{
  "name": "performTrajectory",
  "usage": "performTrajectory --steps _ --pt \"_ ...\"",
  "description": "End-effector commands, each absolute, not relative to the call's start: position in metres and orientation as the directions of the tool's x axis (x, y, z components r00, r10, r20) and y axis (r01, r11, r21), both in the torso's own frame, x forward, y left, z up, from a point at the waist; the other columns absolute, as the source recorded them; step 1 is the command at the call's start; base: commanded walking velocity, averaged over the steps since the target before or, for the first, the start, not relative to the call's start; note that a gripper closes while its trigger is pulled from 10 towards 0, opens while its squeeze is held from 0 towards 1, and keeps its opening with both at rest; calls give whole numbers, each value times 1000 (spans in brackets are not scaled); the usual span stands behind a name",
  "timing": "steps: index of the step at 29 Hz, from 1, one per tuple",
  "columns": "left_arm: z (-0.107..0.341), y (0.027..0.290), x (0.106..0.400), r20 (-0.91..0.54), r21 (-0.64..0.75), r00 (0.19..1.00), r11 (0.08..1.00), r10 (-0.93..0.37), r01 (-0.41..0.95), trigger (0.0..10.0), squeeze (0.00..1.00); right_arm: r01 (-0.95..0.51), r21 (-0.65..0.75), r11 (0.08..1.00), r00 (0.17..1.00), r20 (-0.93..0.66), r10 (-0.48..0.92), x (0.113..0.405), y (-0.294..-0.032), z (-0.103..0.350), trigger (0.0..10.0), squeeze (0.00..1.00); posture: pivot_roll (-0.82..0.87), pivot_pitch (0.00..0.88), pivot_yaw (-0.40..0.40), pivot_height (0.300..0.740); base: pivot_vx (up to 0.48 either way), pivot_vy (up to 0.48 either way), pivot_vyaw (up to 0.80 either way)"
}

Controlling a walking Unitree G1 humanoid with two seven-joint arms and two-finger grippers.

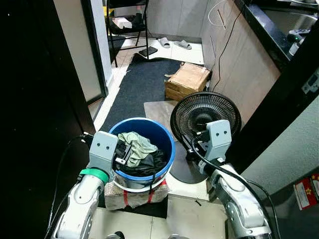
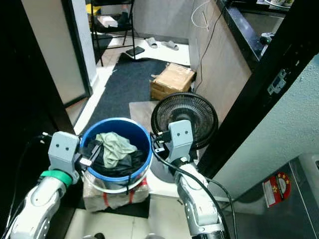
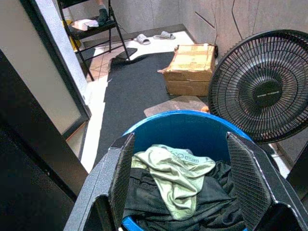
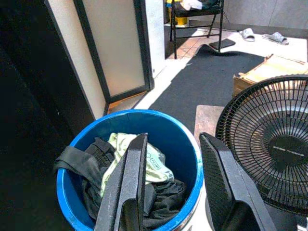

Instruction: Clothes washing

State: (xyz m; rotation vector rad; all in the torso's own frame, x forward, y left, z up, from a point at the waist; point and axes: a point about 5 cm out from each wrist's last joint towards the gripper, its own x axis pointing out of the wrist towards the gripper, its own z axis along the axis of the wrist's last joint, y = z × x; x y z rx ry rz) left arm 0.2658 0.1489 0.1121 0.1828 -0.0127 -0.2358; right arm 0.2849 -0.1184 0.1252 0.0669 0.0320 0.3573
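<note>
Two open pincers flank blue bucket (image 1: pixel 144 149); shirt print (image 3: pixel 180 155) unreadable.

Glossy blue plastic bucket (image 1: pixel 144 130) holds soft matt cloth (image 1: pixel 134 147), pale green and black. The fan (image 1: pixel 205 117) has a black wire grille; the box (image 1: pixel 187 79) is dull brown cardboard.

A home's utility corner: laundry bucket (image 1: pixel 167 144), floor fan (image 1: pixel 205 118), slippers (image 1: pixel 175 44), dark counter (image 1: pixel 271 35) nearby

Bucket: we see a blue bucket (image 2: pixel 142 137) holding a pale green garment (image 2: pixel 115 145) over dark clothes (image 2: pixel 130 160).
Fan: black fan (image 2: pixel 185 119) just beside it.
</note>
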Motion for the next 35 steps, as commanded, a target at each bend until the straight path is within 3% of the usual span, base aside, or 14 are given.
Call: performTrajectory --steps 1,22,35 --pt "109 148 264 -22 191 971 952 -240 239 10000 0 -345 76 936 936 -42 349 284 -120 121 10000 0 2 0 12 740 337 0 0" --pt "108 148 264 -23 197 971 951 -239 239 10000 0 -350 75 934 934 -44 354 284 -119 121 10000 0 2 0 12 740 473 0 0" --pt "108 148 265 -26 190 973 954 -230 231 10000 0 -348 75 935 935 -43 351 284 -119 122 10000 0 2 0 14 740 44 0 0"
